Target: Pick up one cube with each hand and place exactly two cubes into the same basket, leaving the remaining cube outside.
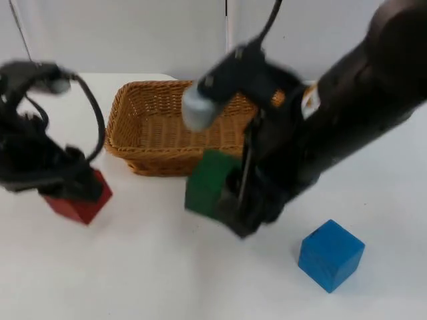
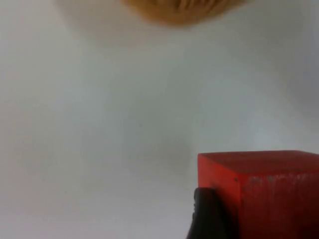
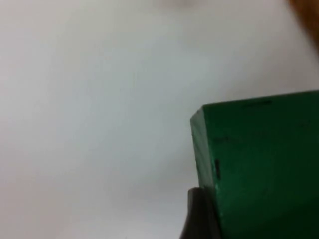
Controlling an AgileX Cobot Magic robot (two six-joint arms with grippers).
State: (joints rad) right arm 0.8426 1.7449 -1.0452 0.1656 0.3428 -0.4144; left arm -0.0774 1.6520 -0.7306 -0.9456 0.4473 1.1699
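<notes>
L tool clamped on red cube, above the desk. R tool clamped on green cube, just before basket. Blue cube apart, R side.

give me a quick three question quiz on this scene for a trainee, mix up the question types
1. True or false: the wicker basket already holds two cubes.
2. Multiple choice: which cube has no tool at it? A) red cube B) green cube C) blue cube
3. Short answer: which tool is at the green cube, and where is that cube relative to the basket?

Key
1. False. No cube lies in the basket; all three are outside it.
2. C. The left tool is at the red cube and the blue cube stands alone on the white table.
3. The right tool; the cube is just in front of the basket's front wall.
</notes>
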